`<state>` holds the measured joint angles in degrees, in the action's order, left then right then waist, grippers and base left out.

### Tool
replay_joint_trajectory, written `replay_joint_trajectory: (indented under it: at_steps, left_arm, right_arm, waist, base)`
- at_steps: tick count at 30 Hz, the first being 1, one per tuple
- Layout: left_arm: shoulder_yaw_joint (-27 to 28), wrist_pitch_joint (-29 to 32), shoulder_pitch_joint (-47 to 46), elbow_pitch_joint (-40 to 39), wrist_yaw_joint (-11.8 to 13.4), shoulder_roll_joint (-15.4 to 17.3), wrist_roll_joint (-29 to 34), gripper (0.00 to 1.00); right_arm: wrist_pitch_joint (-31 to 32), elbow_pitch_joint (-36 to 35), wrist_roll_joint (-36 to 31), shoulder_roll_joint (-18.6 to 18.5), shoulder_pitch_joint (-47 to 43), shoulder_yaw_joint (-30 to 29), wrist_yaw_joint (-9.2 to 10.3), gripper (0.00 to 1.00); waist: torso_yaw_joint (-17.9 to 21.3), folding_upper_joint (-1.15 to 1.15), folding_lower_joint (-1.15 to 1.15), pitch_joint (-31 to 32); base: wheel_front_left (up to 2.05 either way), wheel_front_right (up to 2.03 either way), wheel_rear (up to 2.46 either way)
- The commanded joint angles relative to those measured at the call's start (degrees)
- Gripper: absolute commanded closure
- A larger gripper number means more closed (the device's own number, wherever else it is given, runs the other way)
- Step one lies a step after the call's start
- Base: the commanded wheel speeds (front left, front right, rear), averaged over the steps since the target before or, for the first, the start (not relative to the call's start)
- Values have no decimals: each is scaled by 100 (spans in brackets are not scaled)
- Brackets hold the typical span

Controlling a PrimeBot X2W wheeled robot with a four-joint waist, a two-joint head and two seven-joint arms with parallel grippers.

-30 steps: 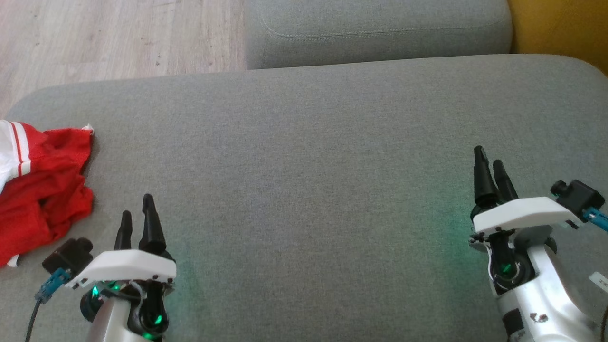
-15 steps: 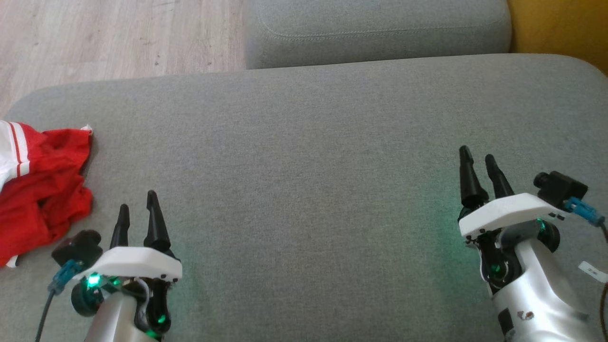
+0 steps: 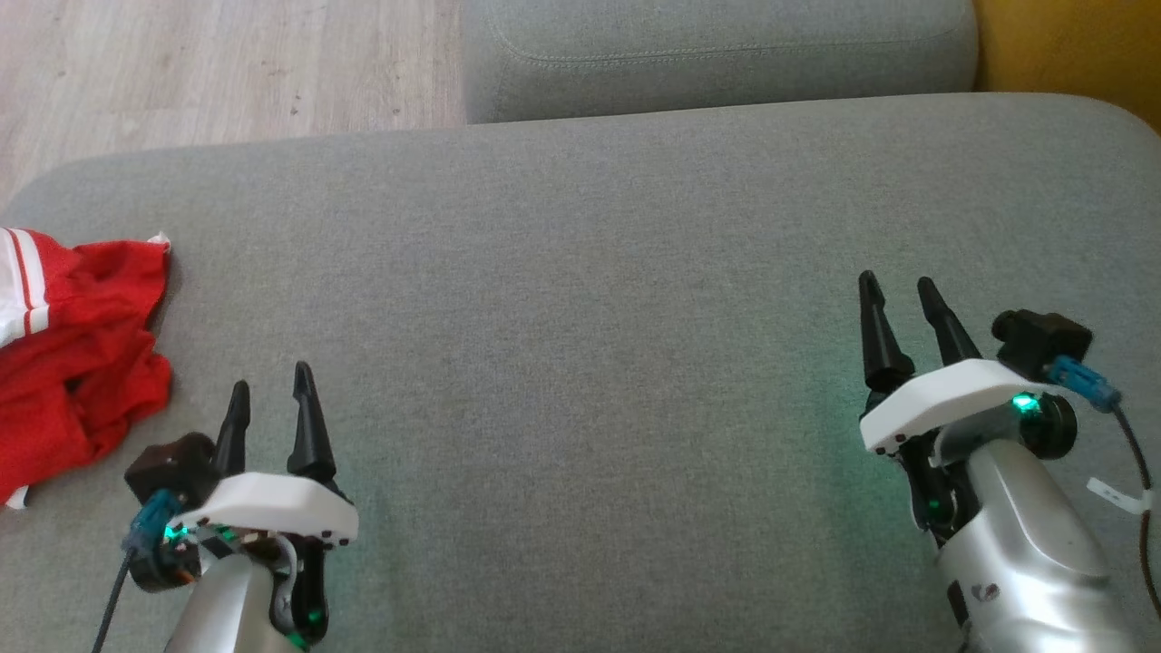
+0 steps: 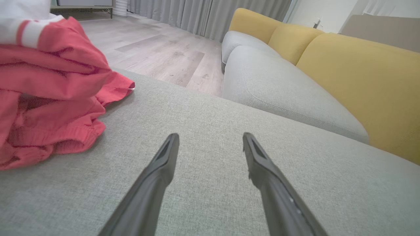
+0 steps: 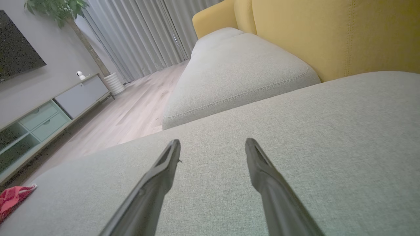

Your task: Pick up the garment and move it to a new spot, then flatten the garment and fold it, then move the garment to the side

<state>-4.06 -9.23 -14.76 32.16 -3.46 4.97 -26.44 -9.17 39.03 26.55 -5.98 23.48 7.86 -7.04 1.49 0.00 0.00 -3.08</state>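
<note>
The garment is a crumpled red piece with white striped trim, lying at the far left edge of the grey sofa cushion. The left wrist view shows the garment bunched up to the left of the fingers. A corner of the garment shows at the lower left of the right wrist view. My left gripper hovers open over the cushion, just right of the garment and apart from it. My right gripper stands open over bare cushion far to the right. Both grippers hold nothing.
A second grey cushion adjoins at the back, with a yellow backrest at the top right. Wooden floor lies beyond the cushion's far left edge. A low cabinet stands along the wall across the room.
Both arms have turned slightly, so their fingers now stand more visibly spread. The right gripper has shifted a little left. The garment has not moved.
</note>
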Motion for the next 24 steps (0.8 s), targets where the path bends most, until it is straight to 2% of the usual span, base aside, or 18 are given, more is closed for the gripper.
replay_joint_trajectory:
  at_steps: [1, 14, 24]
  left_arm:
    - [92, -87, -342, -134, 50, 129, 164, 0]
    - [131, -325, -421, 6, 160, 92, 1142, 0]
    - [303, -495, -466, 88, 257, 78, 1768, 0]
  right_arm:
    - [-97, -114, -155, -40, 333, 133, -35, 0]
    - [-334, 200, -1223, -60, 577, 215, -40, 0]
    - [-503, 305, -1925, 18, 676, -21, -43, 0]
  waist:
    - [0, 0, 0, -6]
    - [2, 0, 0, -56]
    - [24, 0, 0, -86]
  base:
    - [0, 0, 0]
    - [0, 0, 0]
    - [0, 0, 0]
